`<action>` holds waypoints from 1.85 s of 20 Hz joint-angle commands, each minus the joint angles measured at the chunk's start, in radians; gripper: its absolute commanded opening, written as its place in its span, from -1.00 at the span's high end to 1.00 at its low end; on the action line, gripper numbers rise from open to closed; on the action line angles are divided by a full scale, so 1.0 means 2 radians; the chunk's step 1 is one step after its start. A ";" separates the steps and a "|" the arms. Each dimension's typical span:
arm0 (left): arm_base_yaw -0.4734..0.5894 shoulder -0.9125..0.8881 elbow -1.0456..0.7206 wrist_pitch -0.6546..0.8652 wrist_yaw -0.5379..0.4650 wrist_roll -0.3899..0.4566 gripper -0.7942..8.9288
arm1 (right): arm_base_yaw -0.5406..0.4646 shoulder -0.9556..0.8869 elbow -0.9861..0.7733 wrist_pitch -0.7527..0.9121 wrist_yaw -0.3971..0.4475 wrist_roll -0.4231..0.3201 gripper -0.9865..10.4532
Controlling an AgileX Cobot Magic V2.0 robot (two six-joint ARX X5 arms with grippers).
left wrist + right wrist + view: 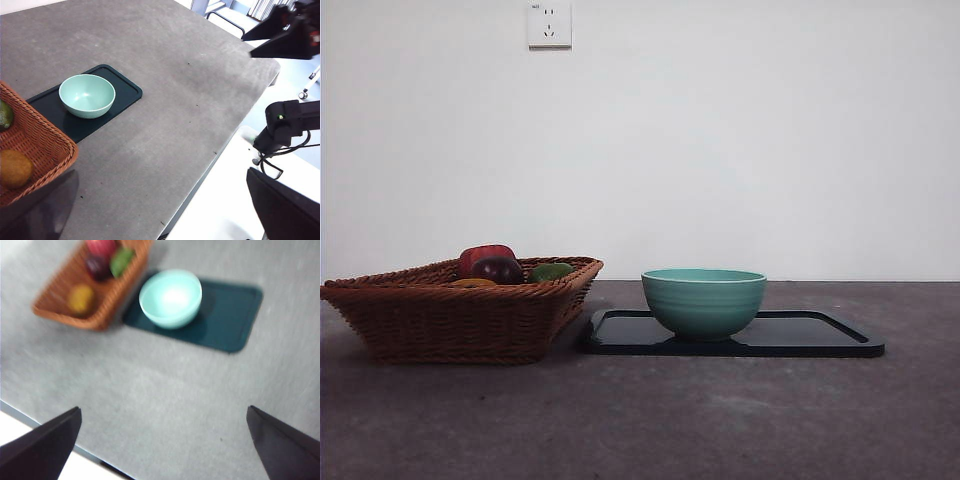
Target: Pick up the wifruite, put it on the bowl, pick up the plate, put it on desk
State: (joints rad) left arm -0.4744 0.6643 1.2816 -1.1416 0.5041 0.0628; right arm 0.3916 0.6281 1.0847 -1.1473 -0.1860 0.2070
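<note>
The wifruite [15, 168], golden-brown and fuzzy, lies in a brown wicker basket [450, 315] at the left; in the front view only its top [472, 283] shows over the rim. The mint-green bowl [704, 300] is empty and stands on the plate [820, 338], a flat black rectangular tray on the grey desk [720, 420]. My left gripper [161, 172] hovers open high above the desk beside the basket corner. My right gripper [164, 407] hangs open high over the desk's near edge, with the bowl [171, 298] and the wifruite [81, 299] far below. Neither holds anything.
The basket also holds a red fruit [486, 256], a dark purple fruit [498, 270] and a green fruit [551, 271]. In the left wrist view the desk's edge [235, 135] drops off, with the other arm [290, 30] beyond it.
</note>
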 commanded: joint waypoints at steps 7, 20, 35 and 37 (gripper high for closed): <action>-0.003 0.001 0.006 0.006 0.003 0.006 -0.45 | 0.002 0.241 0.006 0.103 -0.053 0.012 -0.25; -0.003 0.001 0.006 0.006 0.003 0.006 -0.45 | 0.002 0.585 0.200 0.098 -0.033 -0.003 -0.25; -0.003 0.001 0.006 0.006 0.003 0.006 -0.45 | -0.004 0.735 0.328 0.078 0.005 -0.005 0.46; -0.003 0.001 0.006 0.006 0.003 0.006 -0.45 | -0.004 0.735 0.328 0.079 0.005 -0.005 0.59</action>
State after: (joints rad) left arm -0.4744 0.6643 1.2816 -1.1412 0.5041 0.0628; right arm 0.3786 2.0754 1.7149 -0.9936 -0.1791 0.2066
